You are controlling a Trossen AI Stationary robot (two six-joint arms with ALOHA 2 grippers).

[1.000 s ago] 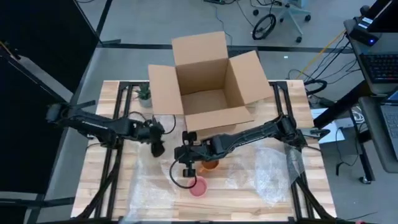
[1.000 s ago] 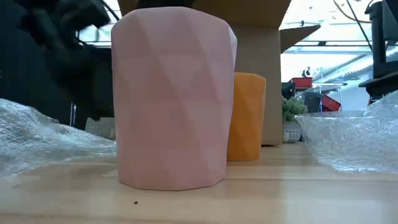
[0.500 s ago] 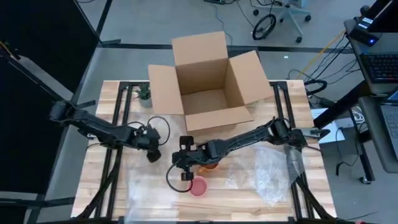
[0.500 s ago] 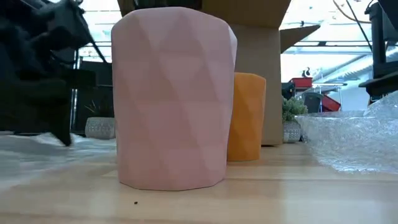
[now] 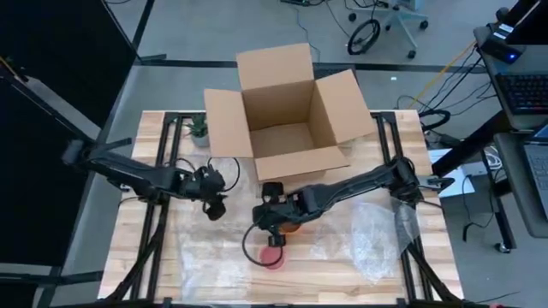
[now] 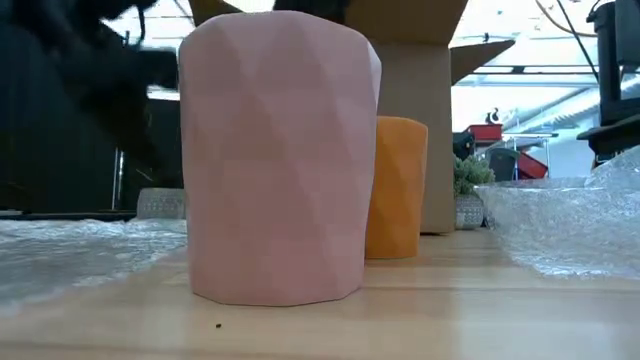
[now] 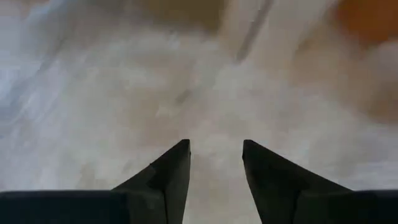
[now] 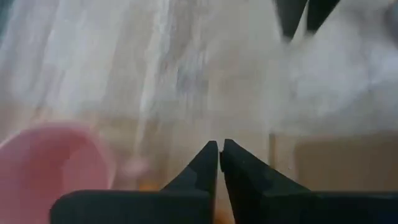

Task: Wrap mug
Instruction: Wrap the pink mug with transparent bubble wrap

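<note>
Overhead view of a wooden table (image 5: 128,257) with an open cardboard box (image 5: 287,111) at upper centre. The pink mug (image 5: 272,255) stands upright at lower centre; the orange cup (image 5: 291,227) stands just above it in the frame, and in the low view it shows behind the mug's right side. The right gripper (image 5: 271,229) sits at frame centre, directly above the pink mug and beside the orange cup; its wrist view shows the fingers (image 8: 208,163) nearly pressed together with nothing visibly between them, though motion blur makes this uncertain. The left gripper (image 5: 214,205) lies left of centre over the bubble wrap (image 5: 205,248), jaws parted a little and holding nothing. A second sheet of wrap (image 5: 377,239) lies at lower right. A small potted plant (image 5: 199,130) stands left of the box.
</note>
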